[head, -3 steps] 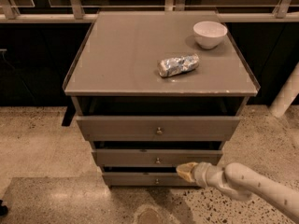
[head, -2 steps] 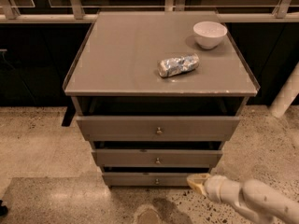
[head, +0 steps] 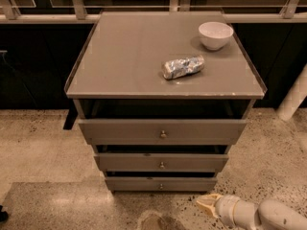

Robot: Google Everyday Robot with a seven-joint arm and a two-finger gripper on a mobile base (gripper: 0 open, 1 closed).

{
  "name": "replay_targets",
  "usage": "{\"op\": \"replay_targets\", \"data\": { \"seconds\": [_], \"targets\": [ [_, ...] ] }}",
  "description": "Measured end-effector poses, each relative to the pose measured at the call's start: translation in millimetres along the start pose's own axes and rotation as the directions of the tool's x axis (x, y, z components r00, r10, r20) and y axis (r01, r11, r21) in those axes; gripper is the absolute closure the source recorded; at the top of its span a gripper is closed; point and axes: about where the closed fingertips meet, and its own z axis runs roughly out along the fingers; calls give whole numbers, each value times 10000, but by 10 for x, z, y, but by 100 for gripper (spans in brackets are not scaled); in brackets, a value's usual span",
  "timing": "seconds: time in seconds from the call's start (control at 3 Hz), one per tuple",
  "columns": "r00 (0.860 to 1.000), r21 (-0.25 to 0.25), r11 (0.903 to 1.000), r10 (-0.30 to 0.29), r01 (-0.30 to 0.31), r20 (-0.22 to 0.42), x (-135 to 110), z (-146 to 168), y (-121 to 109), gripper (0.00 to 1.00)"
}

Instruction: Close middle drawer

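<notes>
Floor (head: 38, 147): speckled pale stone, surrounding the unit on three sides.
Cabinet (head: 129, 56): grey three-drawer unit, centre of view, backed against a dark wall with a railing at 12 o'clock. Its flat top has a raised clear edge.
Top drawer (head: 120, 131): widest and tallest front, pulled out, with a dark opening visible above it.
Middle drawer (head: 129, 162): medium front, directly below the top drawer and above the lowest one, at 6 o'clock from the cabinet top. A narrow dark strip shows along its upper edge. Whether it is fully home cannot be determined from this angle.
Bottom drawer (head: 134, 183): shortest, narrowest front, nearest the floor.
Arm (head: 283, 217): white, enters from the lower right corner at 5 o'clock, lying low over the floor.
Bowl (head: 216, 34): white, upright, on the cabinet top at 1 o'clock, near the back right corner.
Packet (head: 183, 66): crumpled, silver-blue, lying on its side on the top at 7 o'clock from the bowl, apart from it.
Gripper (head: 204, 204): pale tip pointing toward 9 o'clock, at 5 o'clock from the bottom drawer, clear of all drawer fronts. Fingers apart, nothing between them.
Knob (head: 161, 165): small round metal, centre of the middle drawer front.
</notes>
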Motion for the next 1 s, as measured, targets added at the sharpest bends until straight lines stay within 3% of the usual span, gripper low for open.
{"op": "replay_targets", "data": {
  "seconds": [0.67, 1.0],
  "targets": [
    [10000, 1, 10000, -1, 1, 2, -1, 0, -1, 12],
    [10000, -1, 10000, -1, 1, 2, -1, 1, -1, 0]
  ]
}}
